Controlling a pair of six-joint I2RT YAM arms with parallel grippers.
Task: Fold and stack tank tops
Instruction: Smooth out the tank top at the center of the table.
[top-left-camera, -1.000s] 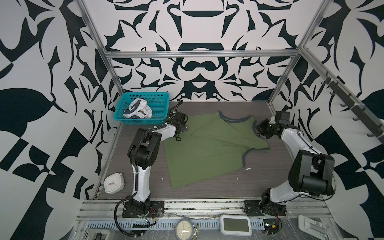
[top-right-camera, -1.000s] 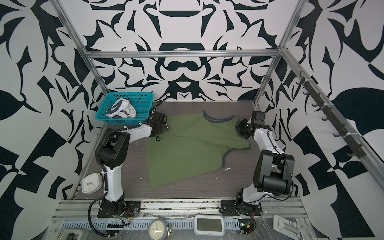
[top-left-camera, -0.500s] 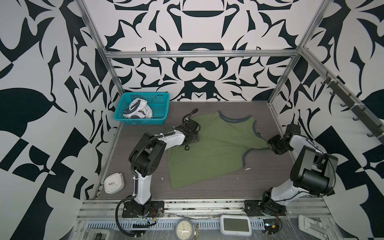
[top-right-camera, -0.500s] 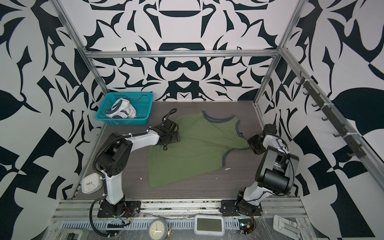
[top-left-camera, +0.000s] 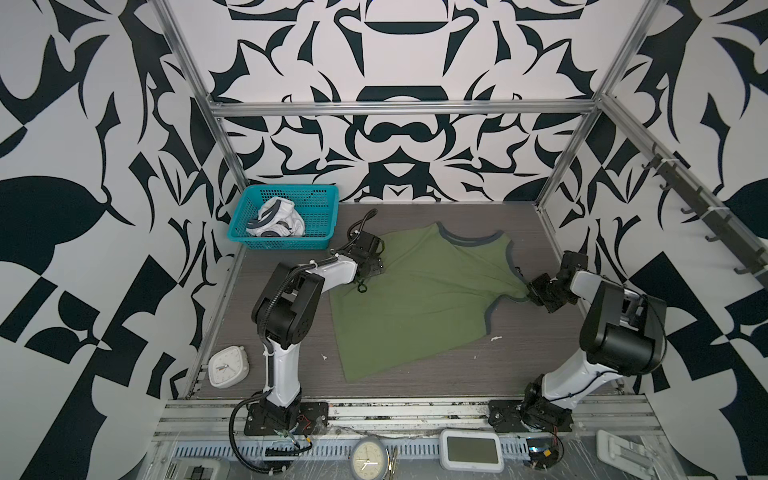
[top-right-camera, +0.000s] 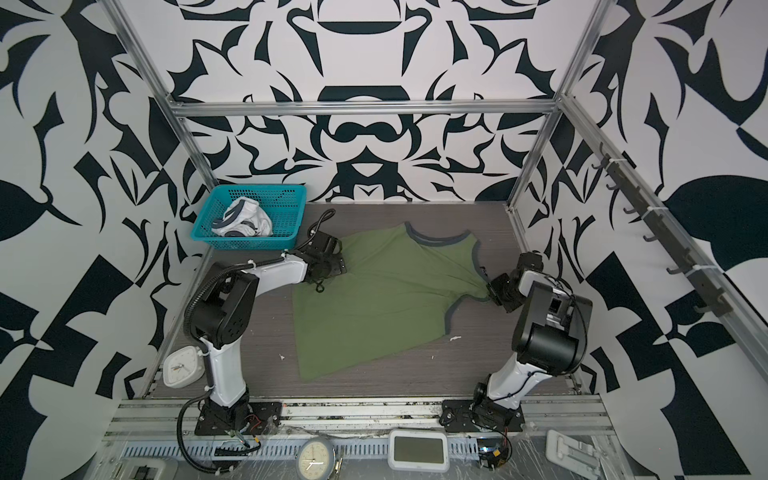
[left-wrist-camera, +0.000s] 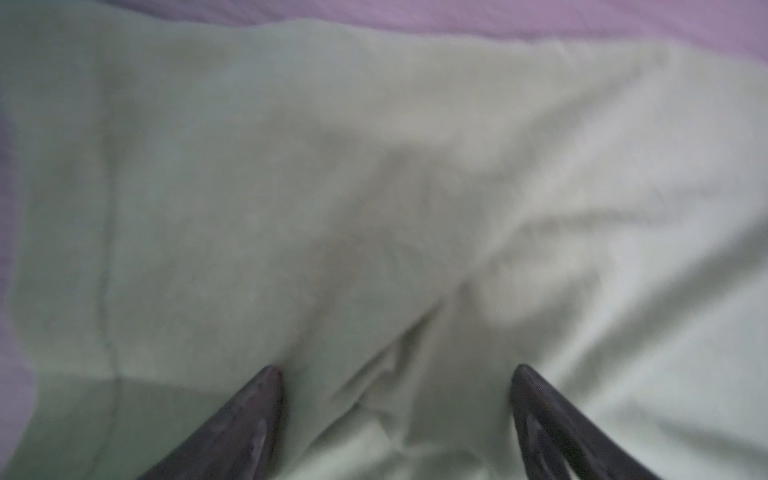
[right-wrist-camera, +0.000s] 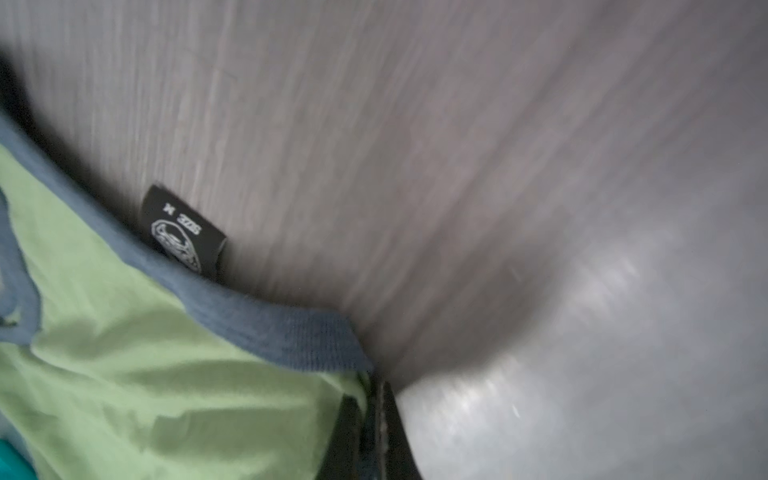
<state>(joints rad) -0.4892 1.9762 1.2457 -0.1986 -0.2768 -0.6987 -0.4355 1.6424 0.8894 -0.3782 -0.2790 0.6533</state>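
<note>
Fingers (left-wrist-camera: 266, 399) of the left gripper (left-wrist-camera: 395, 386) stand wide apart over the olive green tank top (left-wrist-camera: 374, 166), a soft ridge of cloth between them and nothing pinched. Only the left wrist view shows that spread. In both top views this gripper (top-left-camera: 371, 261) is a dark block at the shirt's corner nearest the teal basket (top-left-camera: 282, 243).

The right gripper (right-wrist-camera: 368, 432) is closed on the shirt's grey-blue armhole trim (right-wrist-camera: 291, 332). The right wrist view shows the trim entering the closed tips, plus a black size tag (right-wrist-camera: 183, 230) lying on the grey table (right-wrist-camera: 374, 124). In a top view the same gripper (top-right-camera: 492, 291) sits at the shirt's edge farthest from the basket, cloth drawn toward it in creases.

The green shirt (top-right-camera: 374, 307) lies spread out just beside the basket. The white tank top (top-left-camera: 276, 218) lies crumpled inside the basket, seen in the top views alone.
</note>
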